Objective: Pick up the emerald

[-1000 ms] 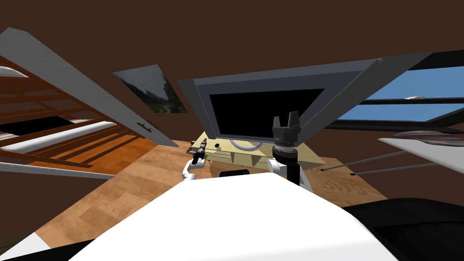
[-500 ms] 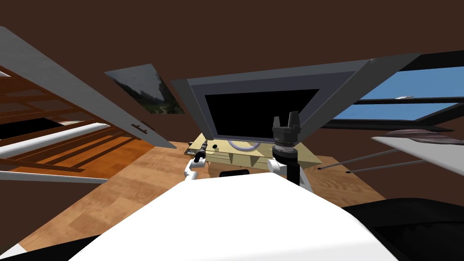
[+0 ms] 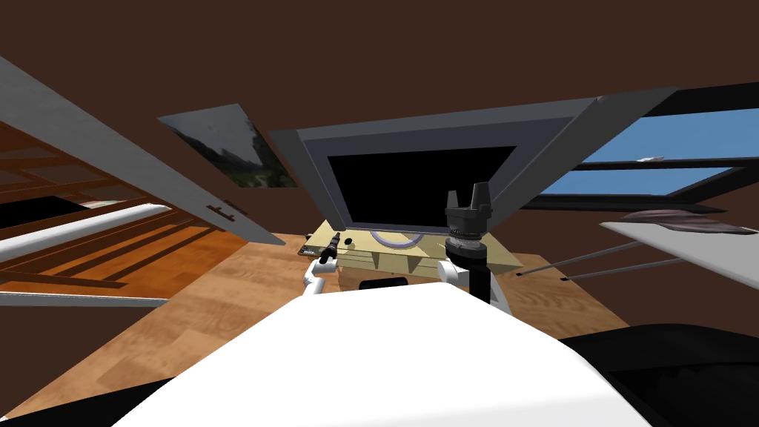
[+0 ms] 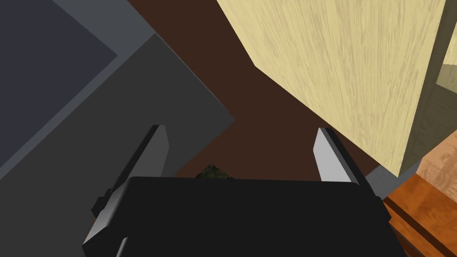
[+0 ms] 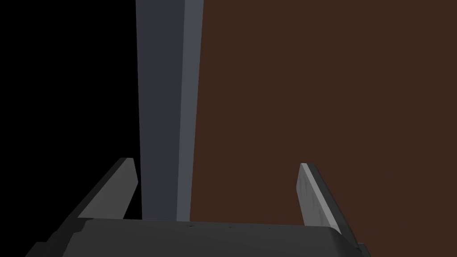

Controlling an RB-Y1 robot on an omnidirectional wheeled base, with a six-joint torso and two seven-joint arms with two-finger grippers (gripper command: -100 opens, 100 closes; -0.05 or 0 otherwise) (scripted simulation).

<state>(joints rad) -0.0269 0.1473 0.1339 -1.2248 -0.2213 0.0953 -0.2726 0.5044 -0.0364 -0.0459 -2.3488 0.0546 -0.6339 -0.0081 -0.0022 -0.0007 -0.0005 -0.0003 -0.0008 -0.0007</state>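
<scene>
The left gripper [image 3: 334, 237] is reaching over the left end of the pale wooden desk [image 3: 508, 256], and its two fingers are standing well apart with nothing between them. On the desk top just beside the gripper's tip, a small dark blob [image 3: 350, 241] is sitting. It is the likeliest emerald, but it is showing too small to tell its colour or shape. Further along the desk top a pale violet arc [image 3: 398, 239] is lying, and its far part is hidden behind the lower edge of the grey frame [image 3: 315, 167] that is rising behind the desk around a black area. At the desk's left corner a dark flat thing [image 3: 305, 250] is lying, half covered by the left arm and hard to make out. In front of the desk a black part of the robot itself is peeking out, cut off by the robot's body.

In the left wrist view a mottled dark scrap [image 4: 213, 170] is showing just above the gripper's body, mostly hidden.

The right gripper [image 3: 468, 194] is hanging above the desk's right part, fingers pointing up and spread apart, holding nothing.
</scene>
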